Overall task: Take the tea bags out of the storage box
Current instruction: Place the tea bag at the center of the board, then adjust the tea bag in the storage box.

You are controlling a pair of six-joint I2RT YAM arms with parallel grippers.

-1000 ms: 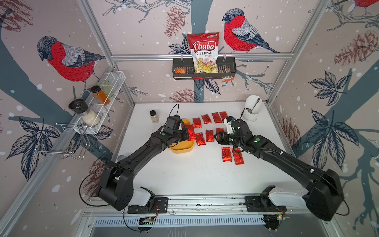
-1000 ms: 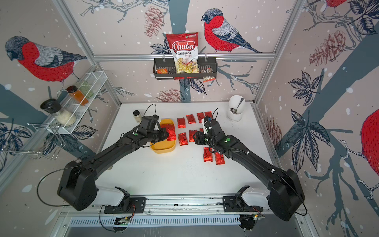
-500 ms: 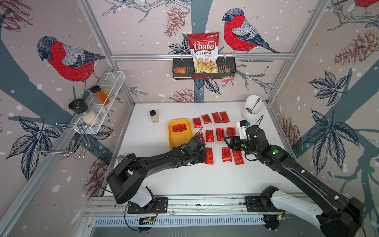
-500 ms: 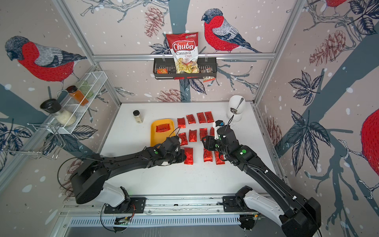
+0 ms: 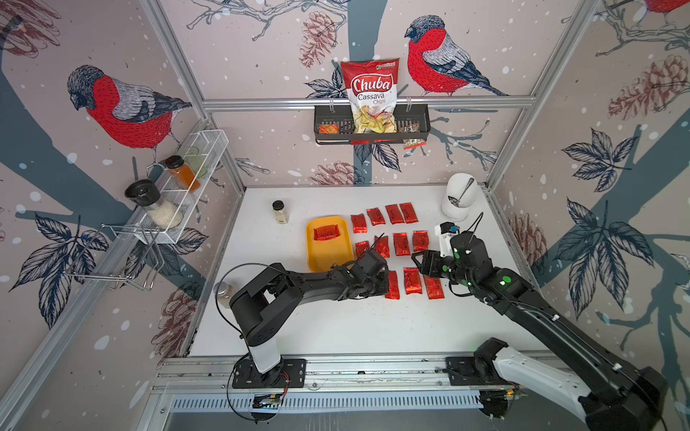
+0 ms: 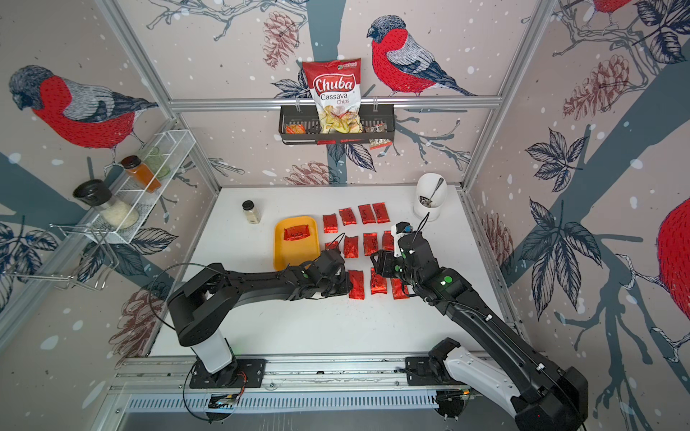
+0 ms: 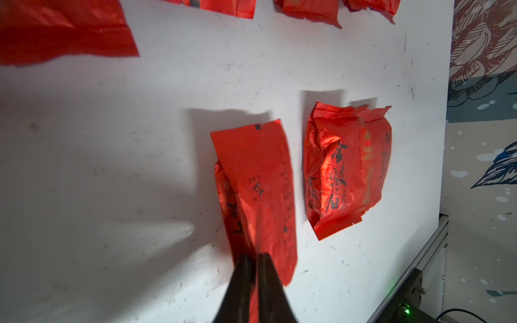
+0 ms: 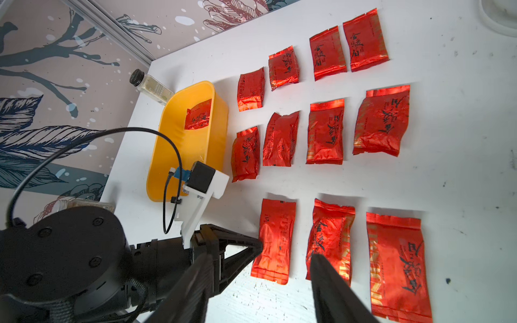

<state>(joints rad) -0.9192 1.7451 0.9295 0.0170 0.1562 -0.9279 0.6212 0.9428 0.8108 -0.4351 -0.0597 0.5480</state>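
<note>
In both top views, the yellow storage box (image 5: pixel 328 261) (image 6: pixel 295 257) holds one tea bag (image 5: pixel 326 233) (image 6: pixel 297 233); eleven tea bags (image 5: pixel 401 244) lie in rows on the surface (image 5: pixel 354 328) beside it

Left wrist view: left claw (image 7: pixel 254 256) nearly closed at a tea bag's end, grip unclear

Right wrist view: right claw (image 8: pixel 260 258) spread wide, empty

The white surface (image 5: pixel 336 328) is enclosed by walls (image 5: pixel 261 44) papered with bullfinches and pine cones, framed by aluminium rails (image 5: pixel 280 101). Well beyond the right gripper (image 5: pixel 418 265) a black basket (image 5: pixel 401 114) is hung from the back rail; far outward of the left gripper (image 5: pixel 386 286) a white wire rack (image 5: pixel 214 143) is mounted, seemingly on the side wall.
</note>
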